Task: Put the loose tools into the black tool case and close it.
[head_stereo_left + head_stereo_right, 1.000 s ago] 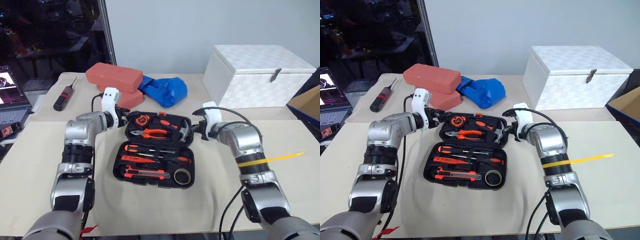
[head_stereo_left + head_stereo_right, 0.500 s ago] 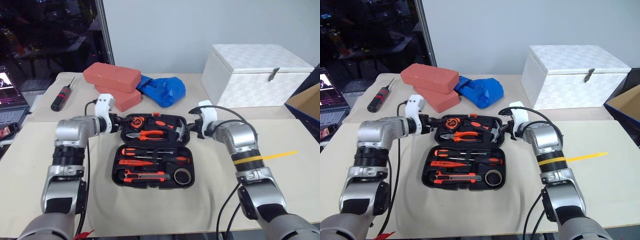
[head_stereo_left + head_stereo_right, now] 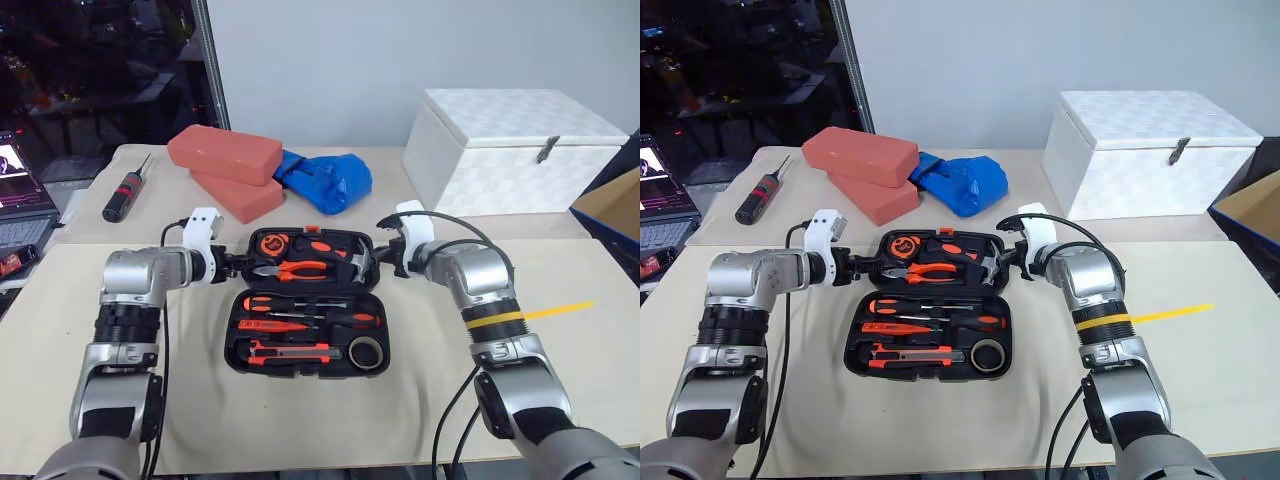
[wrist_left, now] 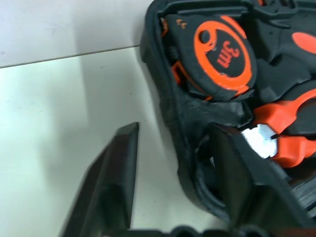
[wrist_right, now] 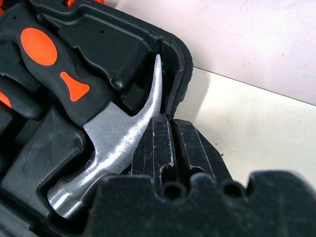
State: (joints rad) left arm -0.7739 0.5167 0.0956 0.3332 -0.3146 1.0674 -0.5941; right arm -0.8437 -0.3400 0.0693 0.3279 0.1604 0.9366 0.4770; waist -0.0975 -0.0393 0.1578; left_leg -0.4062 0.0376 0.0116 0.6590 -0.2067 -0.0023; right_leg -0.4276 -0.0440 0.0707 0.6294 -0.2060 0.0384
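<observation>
The black tool case (image 3: 300, 368) lies open flat on the table. Its near half holds slim orange-and-black screwdrivers (image 3: 300, 300), a utility knife (image 3: 290, 350) and a grey tape roll (image 3: 367, 352). A tape measure (image 4: 222, 54), pliers (image 3: 298, 268) and a hammer (image 5: 113, 143) sit in the far half. My left gripper (image 3: 232, 267) is open astride the far half's left wall (image 4: 182, 148), one finger (image 4: 113, 182) outside and apart from it, the other inside. My right gripper (image 3: 378, 262) is shut, its tips against the far half's right rim beside the hammer claw.
Two red bricks (image 3: 228, 155) and a blue bag (image 3: 330, 180) lie behind the case. A thick black screwdriver (image 3: 127, 192) rests at far left, near a laptop (image 3: 20, 195). A white box (image 3: 510, 145) stands at back right, with a cardboard box (image 3: 615, 205) at the right edge.
My left gripper has moved left and down to the case's left wall, and its jaws have narrowed around that wall. The right gripper has kept still.
</observation>
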